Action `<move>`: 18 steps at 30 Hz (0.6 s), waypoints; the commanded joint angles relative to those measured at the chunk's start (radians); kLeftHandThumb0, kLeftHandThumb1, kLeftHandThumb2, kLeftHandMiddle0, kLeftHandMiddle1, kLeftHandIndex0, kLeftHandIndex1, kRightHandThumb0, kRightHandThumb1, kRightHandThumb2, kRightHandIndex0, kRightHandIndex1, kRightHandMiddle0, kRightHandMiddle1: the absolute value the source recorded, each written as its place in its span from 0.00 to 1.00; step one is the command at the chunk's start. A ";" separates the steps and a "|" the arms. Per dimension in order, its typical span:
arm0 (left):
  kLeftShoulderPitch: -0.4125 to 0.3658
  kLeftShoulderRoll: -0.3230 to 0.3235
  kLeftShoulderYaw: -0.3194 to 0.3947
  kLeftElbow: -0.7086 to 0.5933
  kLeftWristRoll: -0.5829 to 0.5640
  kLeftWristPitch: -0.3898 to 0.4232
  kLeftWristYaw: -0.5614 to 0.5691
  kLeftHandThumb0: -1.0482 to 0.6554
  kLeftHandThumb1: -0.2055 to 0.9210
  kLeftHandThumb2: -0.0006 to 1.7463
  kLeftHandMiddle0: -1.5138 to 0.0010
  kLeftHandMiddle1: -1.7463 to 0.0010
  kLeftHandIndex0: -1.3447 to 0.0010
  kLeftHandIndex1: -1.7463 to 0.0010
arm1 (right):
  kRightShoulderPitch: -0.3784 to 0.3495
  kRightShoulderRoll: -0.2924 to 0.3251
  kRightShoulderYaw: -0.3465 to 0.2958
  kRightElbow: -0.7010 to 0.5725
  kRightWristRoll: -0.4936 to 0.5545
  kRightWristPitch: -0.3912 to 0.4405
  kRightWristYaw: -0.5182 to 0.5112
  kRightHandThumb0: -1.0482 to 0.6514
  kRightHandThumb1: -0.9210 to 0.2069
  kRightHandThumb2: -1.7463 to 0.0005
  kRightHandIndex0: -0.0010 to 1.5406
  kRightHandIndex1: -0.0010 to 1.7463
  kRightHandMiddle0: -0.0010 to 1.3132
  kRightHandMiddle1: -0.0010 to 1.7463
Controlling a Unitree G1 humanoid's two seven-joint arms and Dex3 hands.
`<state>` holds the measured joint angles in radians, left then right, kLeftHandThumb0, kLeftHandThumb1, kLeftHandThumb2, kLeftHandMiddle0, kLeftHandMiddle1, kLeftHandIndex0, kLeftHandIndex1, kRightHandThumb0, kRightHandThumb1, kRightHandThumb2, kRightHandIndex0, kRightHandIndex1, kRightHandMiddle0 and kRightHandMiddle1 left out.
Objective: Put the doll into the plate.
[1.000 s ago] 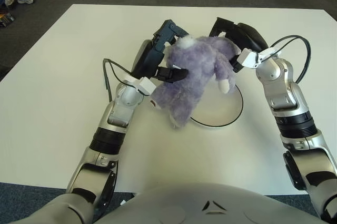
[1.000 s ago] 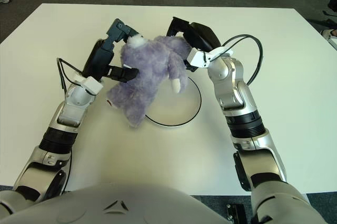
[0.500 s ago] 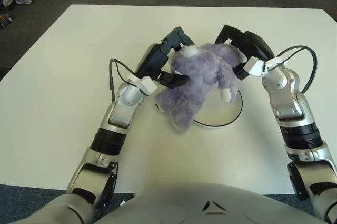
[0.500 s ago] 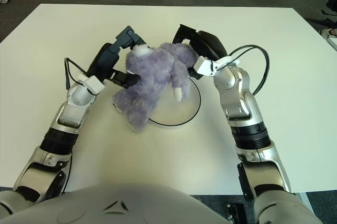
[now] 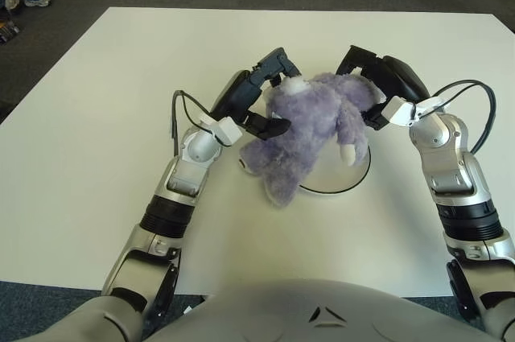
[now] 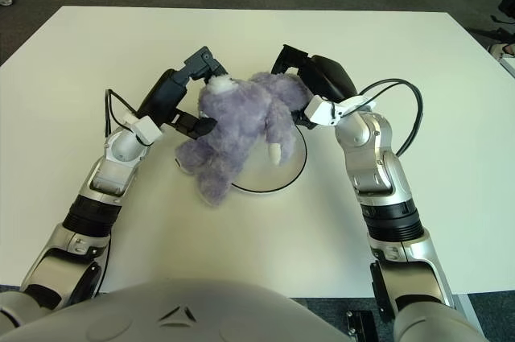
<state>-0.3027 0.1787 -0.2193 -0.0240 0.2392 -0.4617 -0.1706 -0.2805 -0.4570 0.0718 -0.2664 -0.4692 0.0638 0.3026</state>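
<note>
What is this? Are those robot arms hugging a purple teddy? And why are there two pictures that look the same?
Yes, those are a robot's arms. It has a camera with two eyes on its head, looking down at a white table, so you get two nearly matching pictures, as with your own eyes. The grey curve at the bottom is its body. Its left hand and right hand each have two fingers, and together they squeeze a fluffy purple doll from both sides. Under the doll lies a white plate with a dark rim. Part of the doll is over the plate, while one end hangs past the plate's left edge.
</note>
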 commanded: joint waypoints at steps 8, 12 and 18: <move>0.013 0.016 -0.010 0.010 0.007 0.029 -0.033 0.61 0.55 0.65 0.67 0.00 0.61 0.14 | 0.040 -0.016 -0.015 -0.064 0.032 0.026 0.037 0.61 0.74 0.14 0.47 0.94 0.55 0.93; 0.012 0.019 -0.011 0.011 0.009 0.034 -0.040 0.61 0.55 0.64 0.68 0.00 0.61 0.14 | 0.050 -0.020 -0.017 -0.078 0.038 0.035 0.052 0.61 0.73 0.14 0.46 0.95 0.54 0.93; 0.009 0.026 -0.017 0.010 -0.002 0.049 -0.064 0.61 0.56 0.64 0.68 0.00 0.63 0.13 | 0.058 -0.038 -0.020 -0.104 0.047 0.063 0.099 0.61 0.66 0.19 0.42 0.95 0.49 0.94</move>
<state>-0.2961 0.1936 -0.2287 -0.0241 0.2391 -0.4329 -0.2125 -0.2251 -0.4735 0.0633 -0.3338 -0.4498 0.1189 0.3735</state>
